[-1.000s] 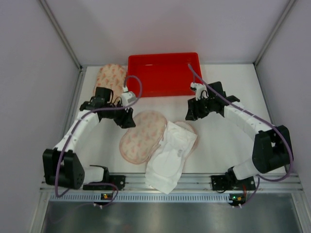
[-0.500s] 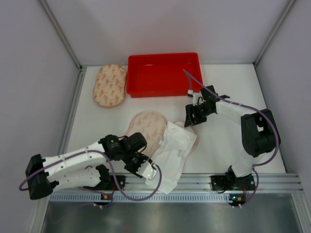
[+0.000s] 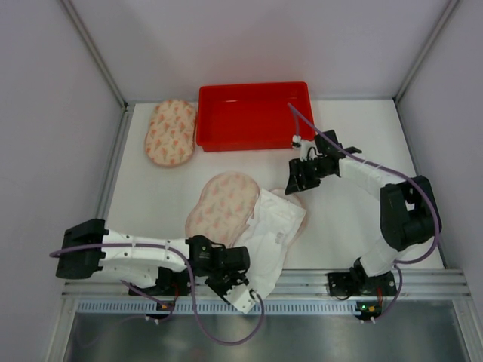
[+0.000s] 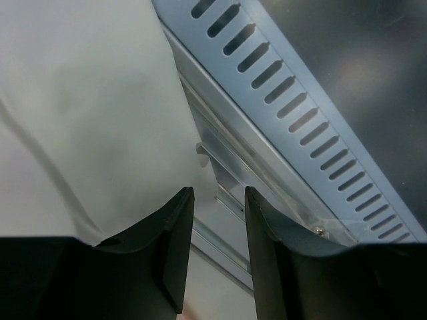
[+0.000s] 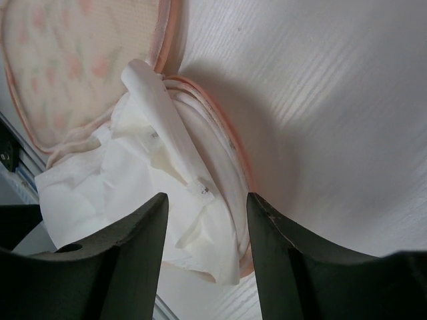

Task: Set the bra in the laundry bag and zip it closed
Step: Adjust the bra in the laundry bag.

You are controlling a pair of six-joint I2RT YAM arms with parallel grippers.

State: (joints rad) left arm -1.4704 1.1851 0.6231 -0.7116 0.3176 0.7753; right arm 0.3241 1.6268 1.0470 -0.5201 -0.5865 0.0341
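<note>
The laundry bag (image 3: 221,207) is a pink patterned clamshell pouch lying open mid-table. A white bra (image 3: 266,240) is draped over its right half and trails down to the table's front edge. My left gripper (image 3: 243,285) hovers low at that front edge beside the bra's lower end. In the left wrist view the left gripper (image 4: 218,192) is open with nothing between its fingers, the bra (image 4: 80,120) to its left. My right gripper (image 3: 293,185) is open above the pouch's right rim. In the right wrist view the right gripper (image 5: 207,197) has the bra (image 5: 133,180) and the bag (image 5: 73,67) below it.
A second pink patterned pouch (image 3: 170,132) lies at the back left, beside a red tray (image 3: 253,87) against the back wall. A metal rail (image 3: 302,283) with a slotted grille (image 4: 293,113) runs along the table's near edge. Walls close in both sides.
My left arm has swung from the back left down to the front edge by the bra's lower end, its jaws narrowing a little. The right gripper has edged toward the pouch.
</note>
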